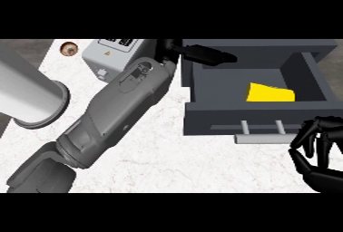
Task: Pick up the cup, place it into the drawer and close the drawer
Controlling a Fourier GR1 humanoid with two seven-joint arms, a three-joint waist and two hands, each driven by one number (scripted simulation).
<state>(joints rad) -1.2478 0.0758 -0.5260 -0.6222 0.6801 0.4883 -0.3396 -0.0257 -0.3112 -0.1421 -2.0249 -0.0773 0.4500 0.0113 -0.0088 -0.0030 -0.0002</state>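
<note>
Top frame edge cuts off most of left hand (208, 55), grasp unreadable; right hand (325, 176) open, loosely curled, empty, cut by frame edge, near handle (264, 138) of drawer (214, 118); cup (270, 93) inside.

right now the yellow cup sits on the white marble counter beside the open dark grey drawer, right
No. The yellow cup lies inside the open dark grey drawer, not on the white marble counter beside it; the head view shows it.

Marble counter (201, 170), open dark drawer (201, 118), pale box (100, 56), grey cylinder (26, 88)
</note>
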